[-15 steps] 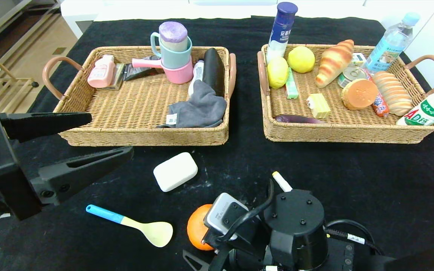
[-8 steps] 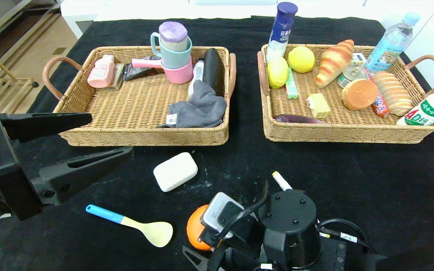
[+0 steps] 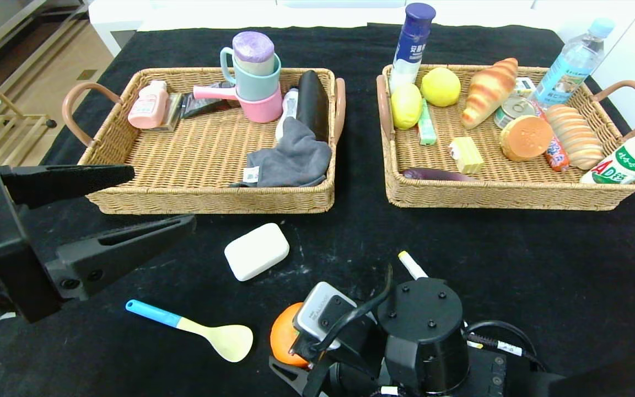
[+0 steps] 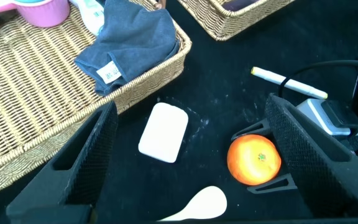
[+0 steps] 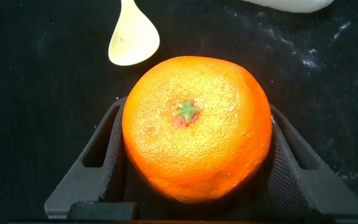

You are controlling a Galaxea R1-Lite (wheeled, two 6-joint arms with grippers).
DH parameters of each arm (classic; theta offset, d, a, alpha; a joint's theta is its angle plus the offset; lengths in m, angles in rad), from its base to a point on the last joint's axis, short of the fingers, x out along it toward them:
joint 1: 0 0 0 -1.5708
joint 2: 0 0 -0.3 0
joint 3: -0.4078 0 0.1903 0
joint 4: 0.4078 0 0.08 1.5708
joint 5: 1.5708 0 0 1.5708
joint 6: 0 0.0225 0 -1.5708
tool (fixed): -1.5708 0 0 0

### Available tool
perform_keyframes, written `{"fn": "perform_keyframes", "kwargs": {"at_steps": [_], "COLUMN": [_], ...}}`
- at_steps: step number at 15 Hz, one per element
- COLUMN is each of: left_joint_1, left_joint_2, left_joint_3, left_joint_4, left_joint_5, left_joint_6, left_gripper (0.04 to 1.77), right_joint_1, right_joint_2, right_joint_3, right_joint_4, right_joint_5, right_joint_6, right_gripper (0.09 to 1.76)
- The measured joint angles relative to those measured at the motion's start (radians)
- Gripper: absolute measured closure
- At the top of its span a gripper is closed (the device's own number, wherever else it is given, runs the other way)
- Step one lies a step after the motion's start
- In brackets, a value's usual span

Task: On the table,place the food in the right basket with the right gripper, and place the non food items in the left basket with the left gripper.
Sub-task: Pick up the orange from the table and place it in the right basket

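An orange (image 3: 283, 341) lies on the black cloth at the front centre, and my right gripper (image 5: 197, 115) is shut on it, one finger pressed against each side of the fruit (image 5: 196, 162). My left gripper (image 3: 160, 197) hangs open at the left, in front of the left basket (image 3: 207, 203), holding nothing. Loose on the cloth are a white soap bar (image 3: 256, 251), a spoon with a blue handle (image 3: 196, 330) and a white marker (image 3: 412, 266). The right basket (image 3: 510, 197) holds bread, lemons, bottles and other food.
The left basket contains stacked mugs (image 3: 256, 82), a grey cloth (image 3: 290, 160), a pink bottle (image 3: 148, 105) and a black case. Tall bottles lean on the right basket's rim. From the left wrist, the soap (image 4: 164, 132) and orange (image 4: 254, 160) lie between its fingers' span.
My right wrist came slightly toward the front edge and its fingers closed in against the orange, nudging it a little to the left. The left arm has not moved.
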State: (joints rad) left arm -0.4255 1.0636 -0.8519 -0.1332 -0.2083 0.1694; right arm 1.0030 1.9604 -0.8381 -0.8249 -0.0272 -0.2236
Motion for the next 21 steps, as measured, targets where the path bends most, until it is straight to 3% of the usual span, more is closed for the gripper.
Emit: {"fn": "perform_keyframes", "kwargs": {"at_steps": [15, 21], "left_joint_1": [0.0, 0.0], "left_joint_2": [0.001, 0.003], "left_joint_3": [0.0, 0.001], "left_joint_4": [0.0, 0.001], "left_joint_5": [0.0, 0.0], "left_joint_6": [0.0, 0.002], "left_gripper": [0.09, 0.09], "right_joint_1": [-0.069, -0.141], "right_joint_2": [-0.11, -0.225], "right_joint_3": [0.0, -0.063], "right_joint_4": [0.018, 0.14], "right_joint_5": [0.001, 0.0], "right_joint_6": [0.005, 0.004], "right_gripper": [0.6, 0.6]}}
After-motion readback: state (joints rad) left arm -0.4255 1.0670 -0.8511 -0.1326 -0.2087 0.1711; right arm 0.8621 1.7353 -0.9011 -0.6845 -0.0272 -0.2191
